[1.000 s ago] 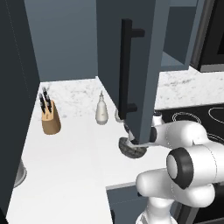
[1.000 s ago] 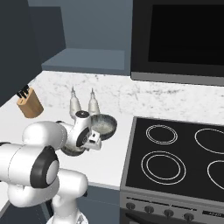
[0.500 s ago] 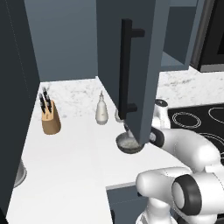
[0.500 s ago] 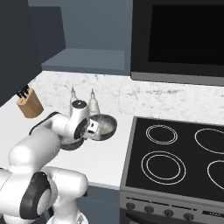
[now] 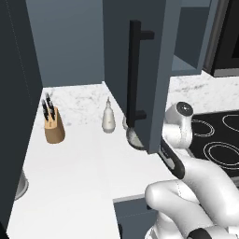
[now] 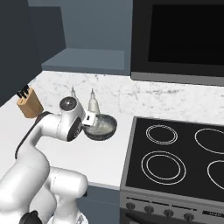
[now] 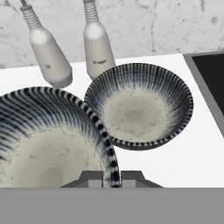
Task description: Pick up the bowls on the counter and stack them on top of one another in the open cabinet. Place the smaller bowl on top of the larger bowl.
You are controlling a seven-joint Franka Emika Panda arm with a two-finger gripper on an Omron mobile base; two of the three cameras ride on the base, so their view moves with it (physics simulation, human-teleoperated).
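Note:
In the hand view my gripper point(image 7: 111, 177) is shut on the striped rim of one dark ribbed bowl point(image 7: 48, 140) with a pale speckled inside, which lies close at the left. The other bowl point(image 7: 138, 107) stands upright on the white counter point(image 7: 188, 162) just beyond it. I cannot tell which is the wider. From the right base view my gripper point(image 6: 89, 124) meets a dark bowl point(image 6: 104, 127) left of the stove. In the left base view a bowl point(image 5: 134, 137) peeks out from behind the open slate-blue cabinet door point(image 5: 149, 56).
Two white dispensers point(image 7: 48, 52) point(image 7: 98, 43) stand against the marble wall behind the bowls. A knife block point(image 5: 53, 126) sits far left. The black stove top point(image 6: 175, 153) borders the counter on the right. The door's black bar handle point(image 5: 134, 70) hangs over the bowls.
My jaws have shut on the bowl's rim. The arm has drawn up, and the gripped bowl has been lifted off the counter under the cabinet door.

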